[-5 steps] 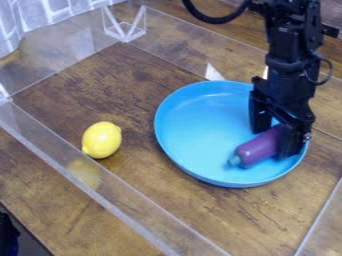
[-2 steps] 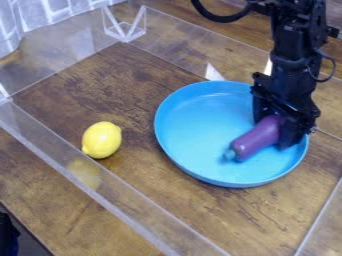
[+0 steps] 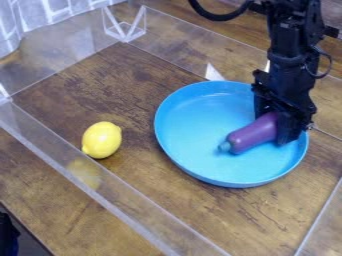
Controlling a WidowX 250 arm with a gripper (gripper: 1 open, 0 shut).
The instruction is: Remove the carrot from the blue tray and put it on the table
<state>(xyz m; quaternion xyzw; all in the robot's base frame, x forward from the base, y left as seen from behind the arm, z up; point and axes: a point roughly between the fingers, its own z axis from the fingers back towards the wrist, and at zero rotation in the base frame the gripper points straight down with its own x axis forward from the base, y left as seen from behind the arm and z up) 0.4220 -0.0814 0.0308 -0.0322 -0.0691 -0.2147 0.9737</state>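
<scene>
Nearest the camera there's a clear acrylic wall (image 3: pixel 94 185), then the lemon (image 3: pixel 100 139) sitting on the counter (image 3: pixel 147 80), well apart from the action. Past that is the blue tray (image 3: pixel 194 140) with the carrot (image 3: pixel 253 133) inside, right side, its far end tipped up under the gripper (image 3: pixel 283 118). The jaws look to be pinching the carrot's upper end, though honestly I can't tell how firm the grip is.

For this step I'd make sure the squeeze is solid before lifting, since it's grabbed near one end and could swing or slip. Lift straight up to clear the rim, then head for bare wood.

Hard to see: the contact itself is hidden behind the black fingers, and the arm is cut off at the top.
</scene>
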